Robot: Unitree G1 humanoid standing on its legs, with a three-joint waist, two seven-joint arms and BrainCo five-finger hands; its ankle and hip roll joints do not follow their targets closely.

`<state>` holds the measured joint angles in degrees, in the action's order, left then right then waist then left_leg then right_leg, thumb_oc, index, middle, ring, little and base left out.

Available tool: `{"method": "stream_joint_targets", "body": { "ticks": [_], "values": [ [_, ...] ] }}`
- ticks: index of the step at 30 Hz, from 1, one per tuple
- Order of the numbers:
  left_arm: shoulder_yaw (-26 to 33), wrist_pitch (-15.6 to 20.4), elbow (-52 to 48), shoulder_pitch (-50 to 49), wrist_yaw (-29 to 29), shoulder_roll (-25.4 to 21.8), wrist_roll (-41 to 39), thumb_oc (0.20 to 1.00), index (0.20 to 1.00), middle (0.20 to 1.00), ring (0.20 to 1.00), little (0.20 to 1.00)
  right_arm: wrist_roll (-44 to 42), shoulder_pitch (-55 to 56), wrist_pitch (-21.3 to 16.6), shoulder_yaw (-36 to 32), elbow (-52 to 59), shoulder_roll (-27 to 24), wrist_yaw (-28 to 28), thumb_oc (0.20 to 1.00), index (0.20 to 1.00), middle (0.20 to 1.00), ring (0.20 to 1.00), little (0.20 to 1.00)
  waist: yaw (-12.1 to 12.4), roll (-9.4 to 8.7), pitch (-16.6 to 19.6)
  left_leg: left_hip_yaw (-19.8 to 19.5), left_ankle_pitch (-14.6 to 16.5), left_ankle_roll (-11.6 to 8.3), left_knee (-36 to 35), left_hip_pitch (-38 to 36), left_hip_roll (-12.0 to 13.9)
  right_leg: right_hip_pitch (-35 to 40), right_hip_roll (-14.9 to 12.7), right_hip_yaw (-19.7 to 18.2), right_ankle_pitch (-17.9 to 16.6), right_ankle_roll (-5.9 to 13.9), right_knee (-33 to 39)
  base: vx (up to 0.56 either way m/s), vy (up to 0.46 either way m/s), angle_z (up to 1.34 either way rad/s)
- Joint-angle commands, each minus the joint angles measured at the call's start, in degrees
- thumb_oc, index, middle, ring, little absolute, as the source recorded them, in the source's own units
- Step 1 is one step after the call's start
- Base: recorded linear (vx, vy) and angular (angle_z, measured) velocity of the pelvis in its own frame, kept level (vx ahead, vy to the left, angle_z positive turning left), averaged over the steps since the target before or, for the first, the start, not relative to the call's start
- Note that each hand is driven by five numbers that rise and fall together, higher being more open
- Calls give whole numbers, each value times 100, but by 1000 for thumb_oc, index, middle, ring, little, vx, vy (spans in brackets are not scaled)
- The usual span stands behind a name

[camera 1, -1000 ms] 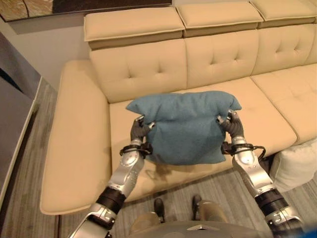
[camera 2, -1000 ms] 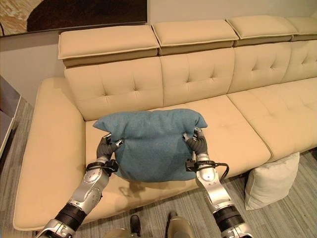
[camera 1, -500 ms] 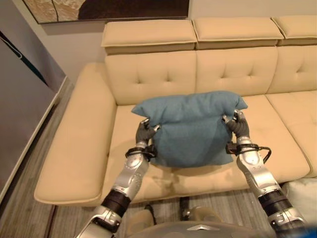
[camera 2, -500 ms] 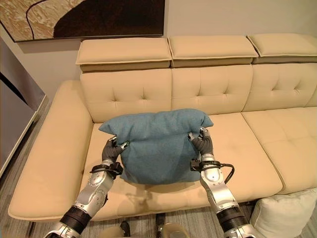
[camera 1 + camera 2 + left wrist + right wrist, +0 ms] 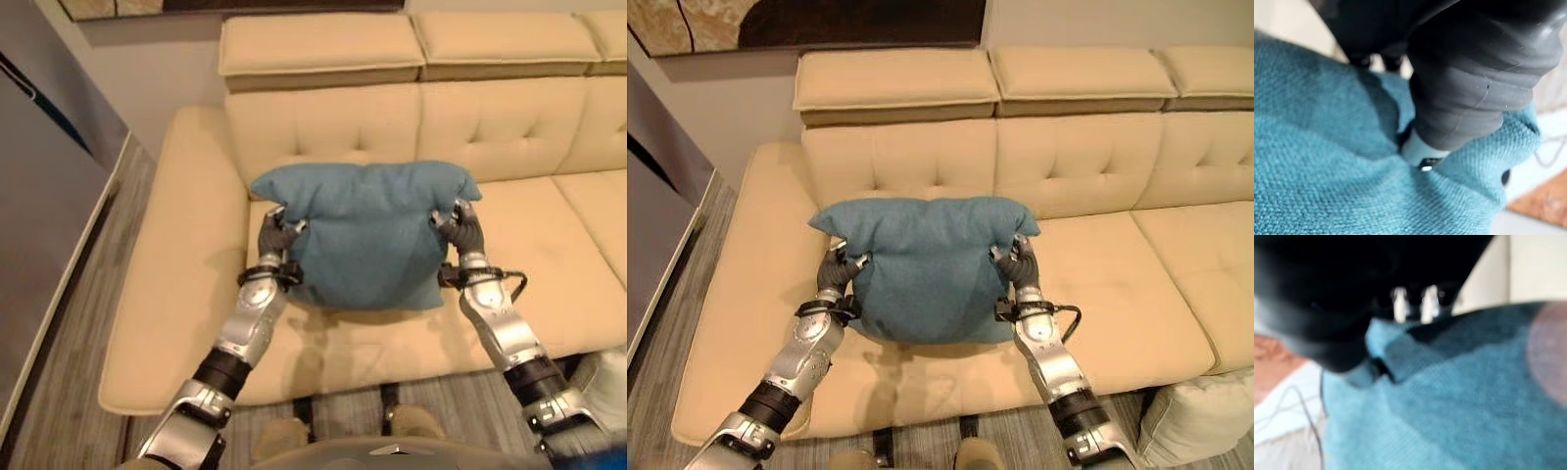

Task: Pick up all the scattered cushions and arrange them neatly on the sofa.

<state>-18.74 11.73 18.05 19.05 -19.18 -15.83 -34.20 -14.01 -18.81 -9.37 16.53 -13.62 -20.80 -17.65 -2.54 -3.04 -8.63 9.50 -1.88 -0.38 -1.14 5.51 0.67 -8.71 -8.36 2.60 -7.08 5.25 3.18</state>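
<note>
A blue cushion (image 5: 367, 230) hangs upright between both hands, above the seat of the beige sofa (image 5: 167, 294). My left hand (image 5: 273, 238) is shut on its left edge, and my right hand (image 5: 461, 232) is shut on its right edge. In the left wrist view the thumb (image 5: 1422, 152) presses into the blue cloth (image 5: 1327, 176). The right wrist view has blue cloth (image 5: 1449, 396) bunched under the fingers (image 5: 1410, 303). A white cushion (image 5: 1200, 416) lies on the floor at the lower right, by the sofa's front.
The sofa has tufted backrests (image 5: 921, 162) and raised headrests (image 5: 892, 83). Its wide left armrest (image 5: 725, 294) runs beside a grey panel (image 5: 39, 206) at the left. Grey wood floor (image 5: 69, 362) lies in front.
The view has shifted, with the sofa now further right. Both hands still hold the blue cushion, which sits slightly higher against the backrest.
</note>
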Motion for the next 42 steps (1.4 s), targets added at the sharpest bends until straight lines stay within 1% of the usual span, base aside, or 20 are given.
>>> {"method": "stream_joint_targets", "body": {
  "ticks": [1,4,7,8,12,13,14,20,22,30,34,42],
  "values": [
    [-653,549,-595,1165,209,303,386,200,200,200,200,200,308,-1178,-470,388,301,121,63,200,200,200,200,200,70,-7,14,-115,138,-233,565,528,251,228,78,-48,911,176,-700,-144,-6,-6],
    [-671,639,-459,1620,10,256,319,200,200,200,200,200,338,-1804,-441,542,154,32,-72,200,200,200,200,200,96,1,-112,-161,38,-229,539,834,270,-201,111,-87,813,159,-757,-106,-18,-3],
    [-683,735,-84,2319,-243,215,286,200,200,200,200,200,333,-2630,-393,707,-191,-50,-255,200,200,200,200,200,116,43,-217,-218,-195,-244,367,1160,304,-692,146,-88,724,162,-856,-85,-12,-2],
    [-679,739,-74,2336,-243,216,284,200,200,200,200,200,330,-2648,-397,708,-201,-52,-255,200,200,200,200,200,114,46,-218,-220,-201,-244,363,1170,305,-707,147,-88,725,162,-862,-48,-12,-5],
    [-768,820,352,3231,-462,237,294,200,200,200,200,200,331,-3577,-388,864,-527,-165,-445,200,200,200,200,200,110,121,-356,-309,-403,-307,207,1439,316,-1100,188,-42,696,164,-988,-42,-11,-3],
    [-789,831,446,3377,-500,238,307,200,200,200,200,200,331,-3715,-386,885,-600,-175,-497,200,200,200,200,200,109,130,-379,-326,-401,-312,201,1464,312,-1143,189,-36,719,173,-1020,-49,-9,3],
    [-808,873,615,3790,-622,241,356,200,200,200,200,200,303,-4131,-414,900,-758,-150,-627,200,200,200,200,200,125,165,-438,-362,-425,-323,209,1612,300,-1323,193,-34,712,181,-1101,-37,-6,8],
    [-762,950,858,4314,-736,149,376,200,200,200,200,200,306,-4763,-423,1077,-980,-205,-685,200,200,200,200,200,152,217,-515,-403,-469,-357,268,1867,287,-1613,180,-61,641,201,-1162,-11,1,-1],
    [-716,1009,926,4692,-814,47,365,200,200,200,200,200,386,-5189,-387,1285,-1184,-234,-691,200,200,200,200,200,188,267,-510,-430,-541,-398,214,2028,275,-1771,160,-36,590,235,-1109,-1,2,-2],
    [-703,1033,1063,5046,-892,-52,453,200,200,200,200,200,517,-5517,-339,1405,-1437,-226,-705,200,200,200,200,200,256,317,-619,-506,-579,-437,222,2223,229,-1919,110,32,545,247,-1093,0,2,4],
    [-727,1015,1185,5207,-904,-218,501,200,200,200,200,200,562,-5584,-330,1447,-1496,-256,-715,200,200,200,200,200,287,320,-674,-522,-591,-453,260,2369,211,-1996,88,42,476,249,-1033,-9,5,11],
    [-908,842,1680,5413,-799,-323,631,200,200,200,200,200,481,-5619,-307,1524,-1932,-215,-616,200,200,200,200,200,294,320,-806,-520,-634,-491,317,2660,193,-2201,69,56,346,258,-922,-7,9,4]
  ]
}}
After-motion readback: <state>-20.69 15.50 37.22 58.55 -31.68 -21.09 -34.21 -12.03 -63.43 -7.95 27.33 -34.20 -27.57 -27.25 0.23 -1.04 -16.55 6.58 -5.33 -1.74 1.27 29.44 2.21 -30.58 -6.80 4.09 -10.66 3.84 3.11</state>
